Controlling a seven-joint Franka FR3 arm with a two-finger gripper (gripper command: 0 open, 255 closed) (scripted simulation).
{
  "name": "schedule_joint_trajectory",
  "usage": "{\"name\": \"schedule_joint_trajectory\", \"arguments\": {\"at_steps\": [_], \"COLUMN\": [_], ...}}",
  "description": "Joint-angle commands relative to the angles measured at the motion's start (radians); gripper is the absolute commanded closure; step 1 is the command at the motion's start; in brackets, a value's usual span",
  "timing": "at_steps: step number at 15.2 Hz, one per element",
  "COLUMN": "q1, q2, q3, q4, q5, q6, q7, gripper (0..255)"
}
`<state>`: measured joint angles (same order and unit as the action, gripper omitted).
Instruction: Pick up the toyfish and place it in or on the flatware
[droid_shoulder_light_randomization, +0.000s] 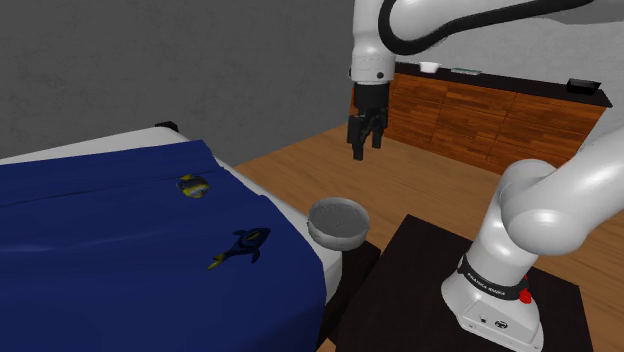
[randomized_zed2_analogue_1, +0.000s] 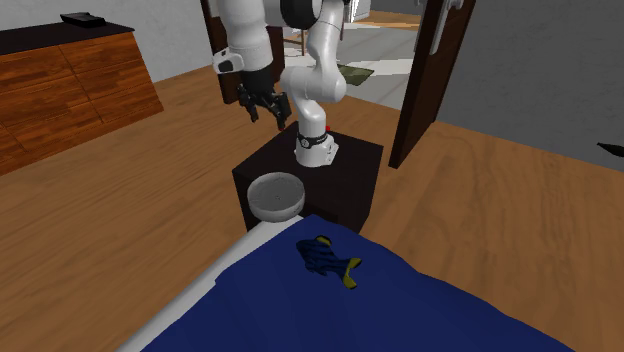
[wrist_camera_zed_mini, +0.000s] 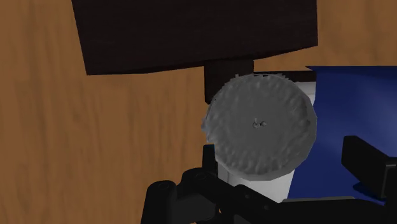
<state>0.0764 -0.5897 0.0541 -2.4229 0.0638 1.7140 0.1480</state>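
A dark blue toy fish (droid_shoulder_light_randomization: 243, 245) with yellow fins lies on the blue bed cover (droid_shoulder_light_randomization: 100, 250), near the corner of the bed. In the second exterior view the fish (randomized_zed2_analogue_1: 325, 258) lies in front of a grey round bowl (randomized_zed2_analogue_1: 275, 193). That bowl (droid_shoulder_light_randomization: 337, 220) sits at the bed's corner, beside the dark stand. My gripper (droid_shoulder_light_randomization: 366, 143) hangs high in the air above the wooden floor, beyond the bowl, open and holding nothing. From the second exterior view the gripper (randomized_zed2_analogue_1: 266, 113) is well above the bowl. The wrist view looks down on the bowl (wrist_camera_zed_mini: 261, 124).
A small round yellow-and-blue object (droid_shoulder_light_randomization: 193, 185) lies farther up the bed. The dark stand (droid_shoulder_light_randomization: 420, 280) carries the arm's base. A long wooden dresser (droid_shoulder_light_randomization: 480, 110) runs along the wall behind, and a dark door frame (randomized_zed2_analogue_1: 420, 80) stands on the second exterior view's right.
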Motion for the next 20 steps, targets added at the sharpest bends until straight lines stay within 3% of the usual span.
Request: {"name": "schedule_joint_trajectory", "arguments": {"at_steps": [1,11,20], "q1": [0.014,0.062,0.107], "q2": [0.061,0.388,0.71], "q3": [0.025,0.119,0.174], "q4": [0.006,0.125,0.339], "q5": [0.024,0.084,0.069], "q6": [0.06,0.294,0.43], "q7": [0.03,0.142,0.247], "gripper": [0,0,0]}}
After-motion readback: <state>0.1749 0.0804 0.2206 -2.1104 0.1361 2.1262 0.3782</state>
